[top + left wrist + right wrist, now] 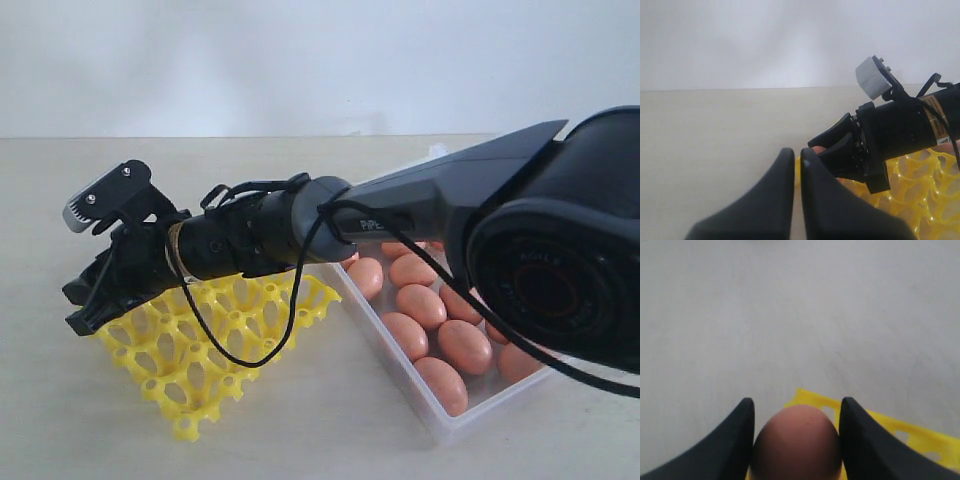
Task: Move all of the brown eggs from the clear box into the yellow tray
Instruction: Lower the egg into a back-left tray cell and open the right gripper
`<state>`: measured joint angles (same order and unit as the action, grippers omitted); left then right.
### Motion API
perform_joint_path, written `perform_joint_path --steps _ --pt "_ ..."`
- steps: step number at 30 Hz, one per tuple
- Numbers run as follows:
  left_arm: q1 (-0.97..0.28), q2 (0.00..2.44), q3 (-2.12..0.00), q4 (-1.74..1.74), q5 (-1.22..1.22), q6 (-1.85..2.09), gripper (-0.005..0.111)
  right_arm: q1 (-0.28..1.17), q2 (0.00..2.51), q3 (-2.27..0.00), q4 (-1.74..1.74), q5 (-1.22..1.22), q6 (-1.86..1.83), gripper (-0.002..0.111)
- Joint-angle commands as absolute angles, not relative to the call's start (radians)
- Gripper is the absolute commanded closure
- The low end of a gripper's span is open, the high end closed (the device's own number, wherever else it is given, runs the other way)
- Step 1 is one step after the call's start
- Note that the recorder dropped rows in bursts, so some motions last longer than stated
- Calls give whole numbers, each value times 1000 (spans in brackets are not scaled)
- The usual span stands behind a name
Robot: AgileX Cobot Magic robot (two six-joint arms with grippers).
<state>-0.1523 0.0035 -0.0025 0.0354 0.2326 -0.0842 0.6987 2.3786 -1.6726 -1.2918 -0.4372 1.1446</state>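
Right wrist view: I read the right gripper (pixel 797 401) with its jaws clamped on the held egg (pixel 797 442), a matte brown one. One black finger (pixel 730 445) presses against each side of the shell. A corner of the yellow tray (pixel 900 432) shows just beyond the egg, lying on the pale worktop (pixel 790 315).

Exterior view: the right arm (pixel 430 195) reaches across from the right side, and its gripper hangs over the left end of the yellow tray. From this angle I cannot tell whether the held egg touches a cup. A black cable (pixel 250 350) droops from the wrist in a loop in front of the tray. The clear box (pixel 440 428) sits just beside the tray on its right, one corner toward the camera. The brown eggs (pixel 420 305) in it lie on their sides in rows, packed close together. The arm hides the far part of the box, so I give no count.

Left wrist view: the left gripper (pixel 796 152) has its jaws drawn together, with only a thin slit between the fingers. Its tips point toward the right gripper, but well short of it, high above the worktop and away from the yellow tray. A sliver of the held egg shows between the right gripper's jaws.
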Motion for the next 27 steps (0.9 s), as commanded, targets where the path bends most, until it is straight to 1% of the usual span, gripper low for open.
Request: perform_joint_path --steps 1,4,7,24,26,27 --pt "-150 0 0 34 226 -86 103 698 2382 -1677 -1284 -452 1150 87" --pt "-150 0 0 34 226 -86 103 698 2382 -1677 -1284 -452 1150 75" --pt "-150 0 0 34 226 -86 103 698 2382 -1677 -1284 -448 1150 68" --pt "-150 0 0 34 226 -86 103 698 2382 -1677 -1291 -448 1122 67" --pt "-150 0 0 34 226 -86 103 698 2382 -1677 -1291 -446 1122 58" --pt "-150 0 0 34 226 -86 103 698 2382 -1677 -1291 -444 1122 52"
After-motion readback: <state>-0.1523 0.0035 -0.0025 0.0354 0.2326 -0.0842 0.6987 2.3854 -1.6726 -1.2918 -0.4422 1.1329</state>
